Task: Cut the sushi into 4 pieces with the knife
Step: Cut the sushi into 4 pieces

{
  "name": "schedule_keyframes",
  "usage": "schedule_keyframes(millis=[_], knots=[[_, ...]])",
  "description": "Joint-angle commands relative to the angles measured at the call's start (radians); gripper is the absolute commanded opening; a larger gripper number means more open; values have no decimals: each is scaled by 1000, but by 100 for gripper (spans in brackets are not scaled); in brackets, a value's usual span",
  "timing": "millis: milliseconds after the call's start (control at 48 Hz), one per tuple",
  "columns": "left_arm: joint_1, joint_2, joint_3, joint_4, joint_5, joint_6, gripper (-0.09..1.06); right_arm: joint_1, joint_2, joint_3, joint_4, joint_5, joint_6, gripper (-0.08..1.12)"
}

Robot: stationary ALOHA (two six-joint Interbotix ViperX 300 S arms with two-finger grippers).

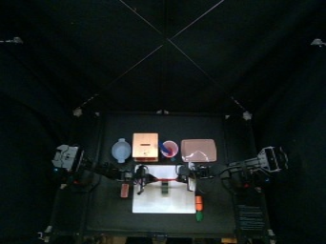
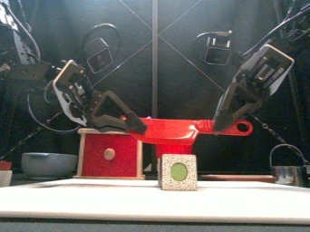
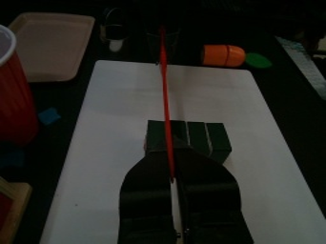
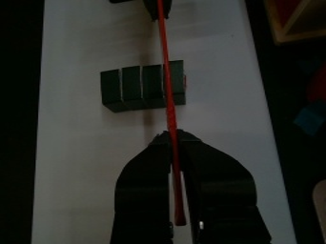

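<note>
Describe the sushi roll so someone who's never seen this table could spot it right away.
Find the white cutting board at the front middle of the black table. On it lies the sushi roll, a short row of dark green blocks side by side. It alone sits directly under the red knife held level above the board.

The right gripper [image 4: 174, 143] rises over a white cutting board [image 4: 76, 162], its two jaws pressed together on a thin red knife [image 4: 163, 52]. The knife shows edge-on as a narrow line running straight away from the jaws along the board. It crosses a dark sushi roll [image 4: 133, 86] that lies flat on the board, square to the blade. Most of the roll sits on one side of the blade, a narrower part on the other. A corner of a pale wooden box [image 4: 303, 19] lies beside the board.
</note>
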Motion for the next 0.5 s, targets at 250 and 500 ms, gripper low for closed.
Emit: schedule_keyframes(millis=[250,500], knots=[[0,46,-25,-49,-3,3,10,-2,26,-21,3,-5,3,2],[-2,66,-28,-49,31,-2,10,9,49,-25,18,-5,3,2]])
